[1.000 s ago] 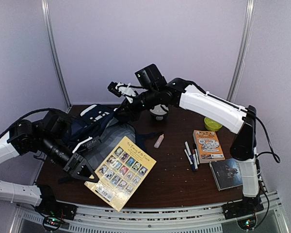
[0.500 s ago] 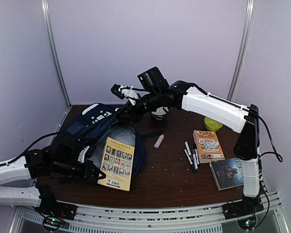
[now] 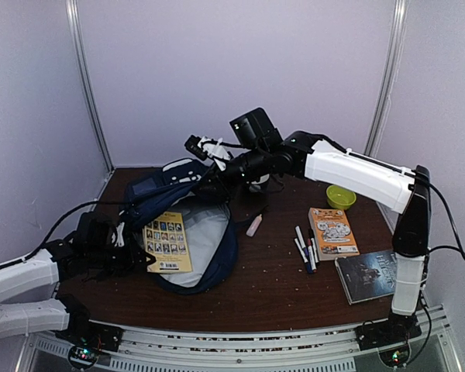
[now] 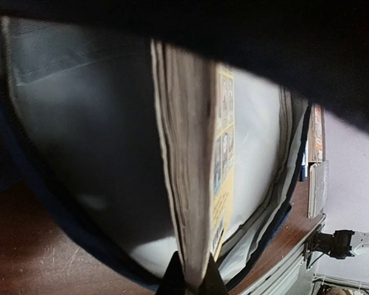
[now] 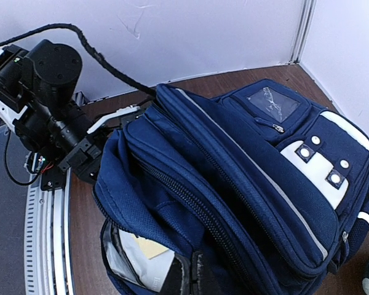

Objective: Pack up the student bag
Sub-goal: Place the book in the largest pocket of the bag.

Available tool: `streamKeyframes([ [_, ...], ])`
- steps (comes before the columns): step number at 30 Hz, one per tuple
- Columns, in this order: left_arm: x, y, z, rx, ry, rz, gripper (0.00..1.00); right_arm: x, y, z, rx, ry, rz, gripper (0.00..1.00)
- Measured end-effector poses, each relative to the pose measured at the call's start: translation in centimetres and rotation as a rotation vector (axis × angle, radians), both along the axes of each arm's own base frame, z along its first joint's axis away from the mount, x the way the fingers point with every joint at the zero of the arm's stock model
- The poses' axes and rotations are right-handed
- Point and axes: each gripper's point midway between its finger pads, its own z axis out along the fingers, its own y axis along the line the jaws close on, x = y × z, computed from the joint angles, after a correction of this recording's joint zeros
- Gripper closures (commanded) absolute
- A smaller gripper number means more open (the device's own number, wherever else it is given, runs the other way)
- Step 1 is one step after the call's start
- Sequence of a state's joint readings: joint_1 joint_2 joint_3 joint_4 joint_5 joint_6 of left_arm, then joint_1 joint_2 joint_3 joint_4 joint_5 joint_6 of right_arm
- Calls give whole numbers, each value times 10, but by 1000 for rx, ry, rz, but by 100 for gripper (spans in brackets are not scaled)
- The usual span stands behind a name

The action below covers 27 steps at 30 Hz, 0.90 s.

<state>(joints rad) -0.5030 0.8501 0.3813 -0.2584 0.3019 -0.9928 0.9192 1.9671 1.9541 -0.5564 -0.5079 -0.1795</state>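
Two pinches: right gripper [image 5: 194, 278] holds up the floppy student bag [image 3: 159, 194] (nine o'clock of table [image 3: 279, 287] centre) by its firmer zip rim [image 5: 186, 200], probably the best hold, while left gripper [image 4: 191, 284] clamps the yellow book [image 3: 167, 242] in its mouth.

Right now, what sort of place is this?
Probably a robot test booth: plain white walls enclose a table, the left arm and right arm are mounted at its near edge, and a student bag, book and markers lie on it.
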Motion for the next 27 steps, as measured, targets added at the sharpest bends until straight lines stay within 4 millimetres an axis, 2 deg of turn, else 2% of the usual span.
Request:
streamKeyframes([
  [7,12,-14,2,-18,-25,-67,100,-7,5,6,20,10,31,100],
  [13,33,-27,4,-70,-72,-73,100,-14,11,13,37,9,70,100],
  [18,45,-42,-4,-98,-54,-121,100,-23,15,6,24,14,118,100],
  [22,56,-47,-5,-59,-52,-145,75,-27,17,-2,9,13,145,100],
  [27,64,-39,-6,43,-73,-149,60,-29,17,-4,0,-12,167,100],
])
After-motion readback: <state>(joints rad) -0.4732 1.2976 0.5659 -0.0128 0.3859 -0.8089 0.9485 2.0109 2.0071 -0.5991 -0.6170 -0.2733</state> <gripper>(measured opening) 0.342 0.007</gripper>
